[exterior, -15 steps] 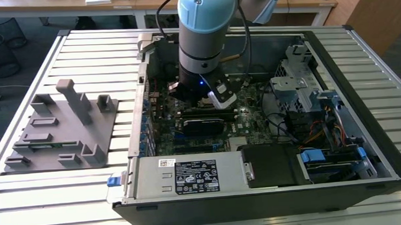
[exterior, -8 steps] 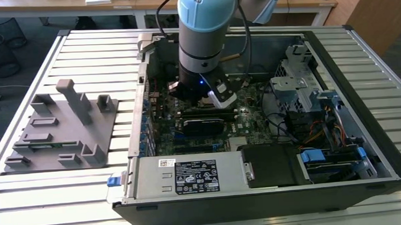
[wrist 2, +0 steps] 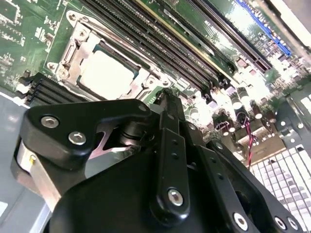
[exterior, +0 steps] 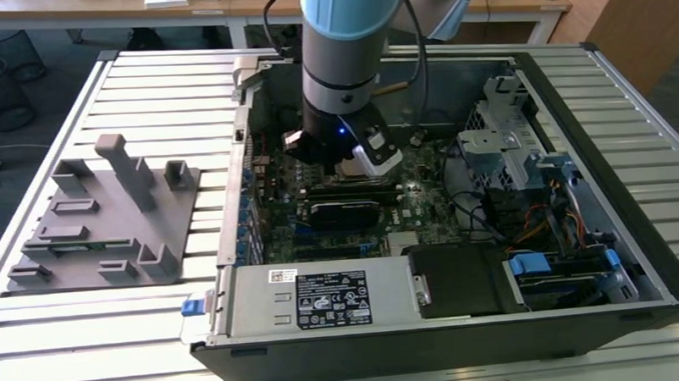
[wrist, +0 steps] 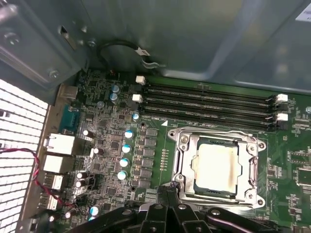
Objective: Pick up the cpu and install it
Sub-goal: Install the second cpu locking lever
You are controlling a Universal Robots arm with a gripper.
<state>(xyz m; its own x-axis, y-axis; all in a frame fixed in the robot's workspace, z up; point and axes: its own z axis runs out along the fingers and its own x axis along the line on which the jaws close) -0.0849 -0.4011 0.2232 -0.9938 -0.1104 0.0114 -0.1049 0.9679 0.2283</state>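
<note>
Just beyond my gripper, which looks clenched and empty, the square silver-topped cpu sits inside its metal-framed socket. If it isn't fully seated, any nudge from me could bend contacts.

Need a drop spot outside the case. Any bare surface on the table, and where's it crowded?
Free: the slatted table beyond the grey fixture, and the strip in front of it toward the case. Crowded: inside the case, where the gripper hangs over the motherboard beside the cpu in its socket, memory slots alongside.
</note>
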